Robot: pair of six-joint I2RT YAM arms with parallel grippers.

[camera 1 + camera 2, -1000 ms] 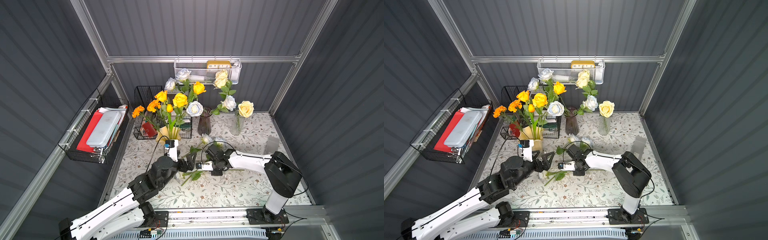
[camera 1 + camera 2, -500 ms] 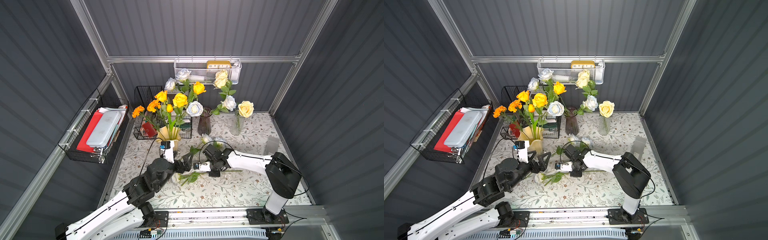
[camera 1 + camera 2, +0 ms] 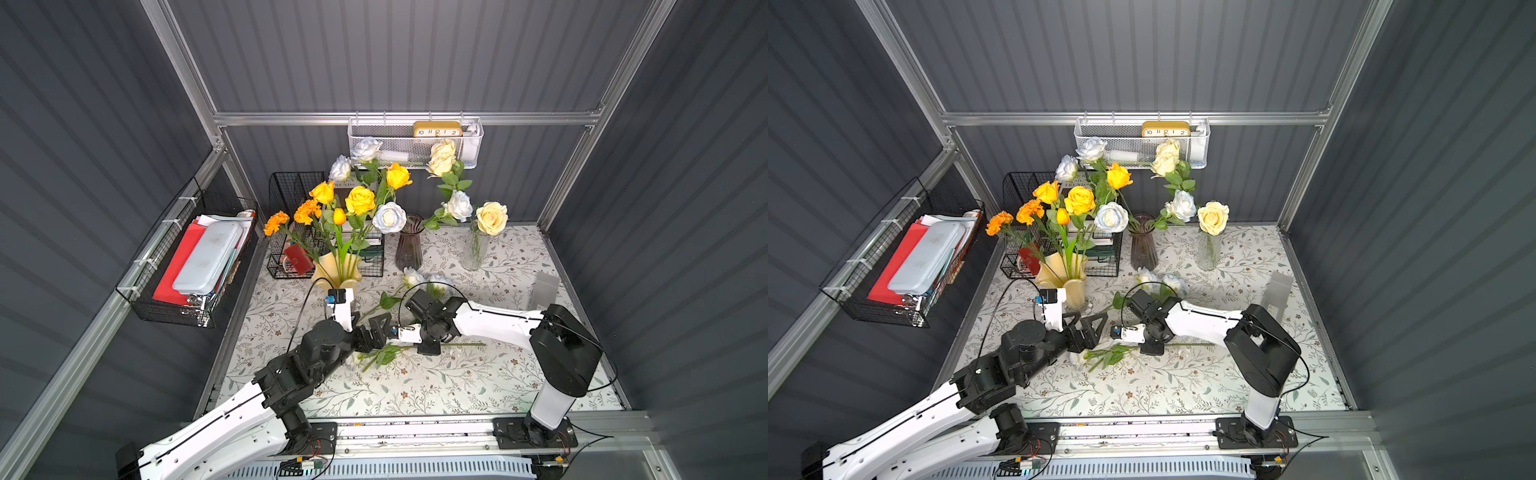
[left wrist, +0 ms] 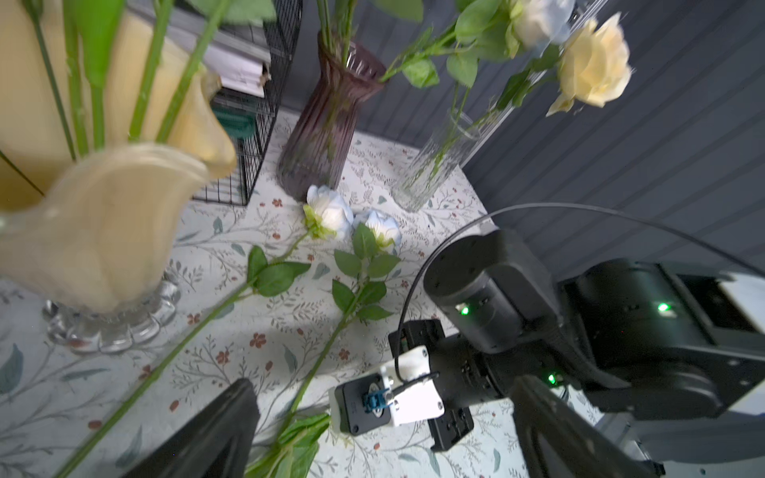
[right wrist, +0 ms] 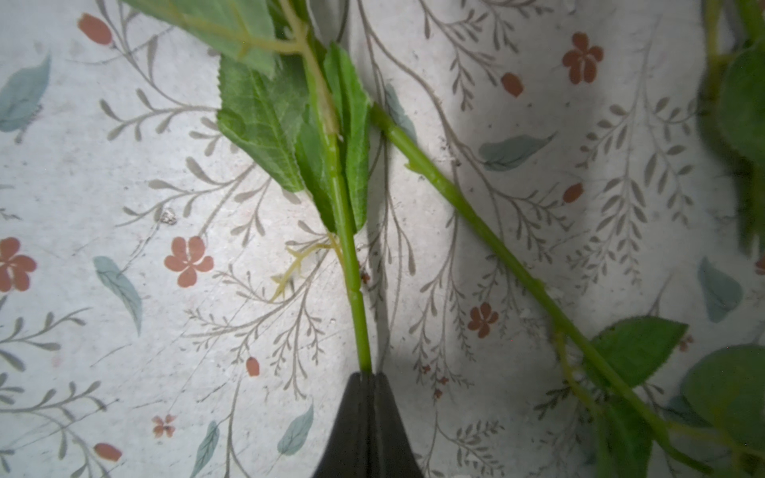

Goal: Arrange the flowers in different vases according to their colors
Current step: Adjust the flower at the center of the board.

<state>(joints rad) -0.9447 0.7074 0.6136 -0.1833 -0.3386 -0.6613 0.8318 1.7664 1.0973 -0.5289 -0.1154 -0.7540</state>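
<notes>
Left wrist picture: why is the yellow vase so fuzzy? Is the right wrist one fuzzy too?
Left wrist view: the yellow vase sits very near the lens, out of focus; the purple vase behind is sharper. Right wrist view: the green stem is crisp, with a shadow on the tablecloth beside it.

Left gripper [image 3: 374,328] and right gripper [image 3: 428,348] close together mid-worktop [image 3: 436,386].
Left jaws wide apart. Right gripper tip-down on the stem of a loose flower [image 3: 461,344] lying flat. Two bluish-white roses [image 3: 411,276] lie behind them (near the purple vase [image 3: 408,249]). Yellow vase [image 3: 336,270] holds yellow roses [image 3: 360,200] and marigolds [image 3: 307,211]; clear vase [image 3: 473,251] holds a cream rose [image 3: 492,218].
</notes>
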